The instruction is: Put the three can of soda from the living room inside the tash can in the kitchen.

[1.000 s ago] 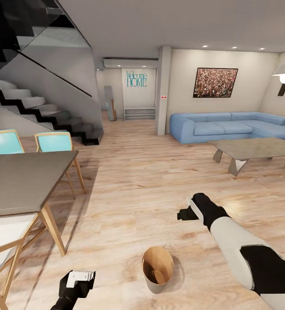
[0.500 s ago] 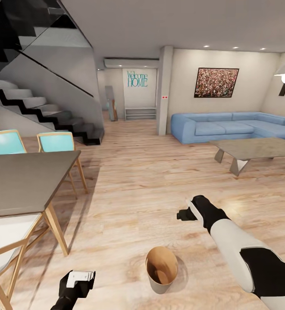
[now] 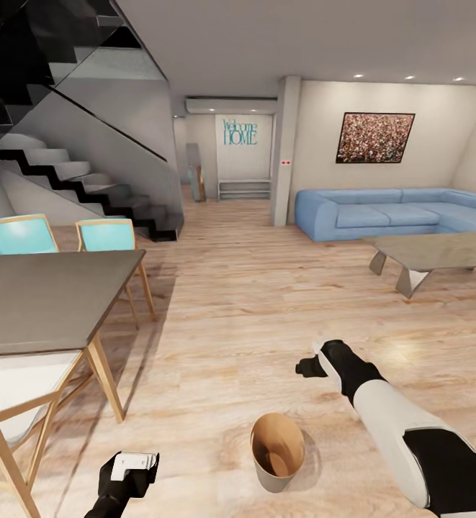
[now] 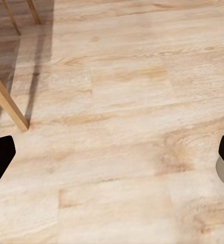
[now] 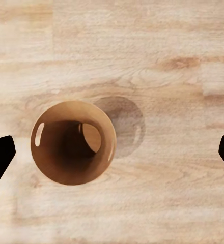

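Note:
The trash can (image 3: 277, 452), grey outside and copper-brown inside, stands upright on the wood floor just in front of me. From above, the trash can (image 5: 73, 142) shows a glossy inside, and I cannot make out any contents. My right gripper (image 3: 306, 367) hovers over the floor just beyond the bin, open. In its wrist view the right gripper (image 5: 112, 152) has its dark fingertips (image 5: 0, 155) far apart. My left gripper (image 3: 133, 464) hangs low to the bin's left, and the left gripper (image 4: 112, 157) is open over bare planks. The soda cans are out of view.
A grey dining table (image 3: 43, 302) with wooden legs, two turquoise chairs (image 3: 104, 236) and a white chair (image 3: 14, 388) crowd the left. A dark staircase (image 3: 72, 173) rises behind. Far right stand the blue sofa (image 3: 396, 212) and low grey table (image 3: 439, 252), with open floor between.
The whole head view has swung a little to the left, so the sofa, low table and bin sit further right in the picture. Both arms keep their pose, grippers still open.

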Available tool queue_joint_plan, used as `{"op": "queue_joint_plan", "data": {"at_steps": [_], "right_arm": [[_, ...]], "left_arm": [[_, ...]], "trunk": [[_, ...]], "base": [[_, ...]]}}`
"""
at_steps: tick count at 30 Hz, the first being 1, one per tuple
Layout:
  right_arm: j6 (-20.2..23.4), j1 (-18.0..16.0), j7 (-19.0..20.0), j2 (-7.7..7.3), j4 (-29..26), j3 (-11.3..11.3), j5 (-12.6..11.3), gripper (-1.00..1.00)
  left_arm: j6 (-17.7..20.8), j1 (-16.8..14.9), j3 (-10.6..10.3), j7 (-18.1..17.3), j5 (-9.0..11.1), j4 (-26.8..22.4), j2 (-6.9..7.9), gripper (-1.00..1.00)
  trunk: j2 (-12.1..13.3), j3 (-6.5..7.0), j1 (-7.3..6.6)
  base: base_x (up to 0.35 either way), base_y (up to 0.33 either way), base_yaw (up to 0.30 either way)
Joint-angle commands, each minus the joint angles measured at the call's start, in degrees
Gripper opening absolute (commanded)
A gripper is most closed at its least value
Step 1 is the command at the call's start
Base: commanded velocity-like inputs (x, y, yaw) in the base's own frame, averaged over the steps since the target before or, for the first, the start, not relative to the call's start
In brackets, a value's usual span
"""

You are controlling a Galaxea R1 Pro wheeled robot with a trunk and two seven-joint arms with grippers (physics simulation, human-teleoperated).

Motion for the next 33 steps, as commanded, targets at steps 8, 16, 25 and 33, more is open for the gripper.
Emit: {"op": "queue_joint_plan", "data": {"at_steps": [8,16,25,33], "right_arm": [[-0.3,1.1,0.0,0.02,-0.2,0.0,0.0,1.0],[-0.3,1.4,-0.1,0.07,-0.1,0.1,0.0,1.0],[-3.1,2.1,-0.2,-0.02,0.2,0.1,0.1,1.0],[-3.4,2.6,-0.2,0.1,0.1,0.2,0.2,1.0]], "left_arm": [[0.0,0.0,0.0,0.0,-0.1,0.0,0.0,1.0],[0.0,0.0,0.0,-0.1,-0.1,0.0,0.0,1.0],[0.0,0.0,0.0,-0.1,0.0,0.0,0.0,1.0],[0.0,0.0,0.0,-0.1,0.1,0.0,0.0,1.0]], "trunk": [[0.0,0.0,0.0],[0.0,0.0,0.0],[0.0,0.0,0.0],[0.0,0.0,0.0]], "base": [[0.007,0.0,0.001],[0.142,0.024,0.0],[0.289,0.007,0.0],[0.191,-0.031,0.108]]}}
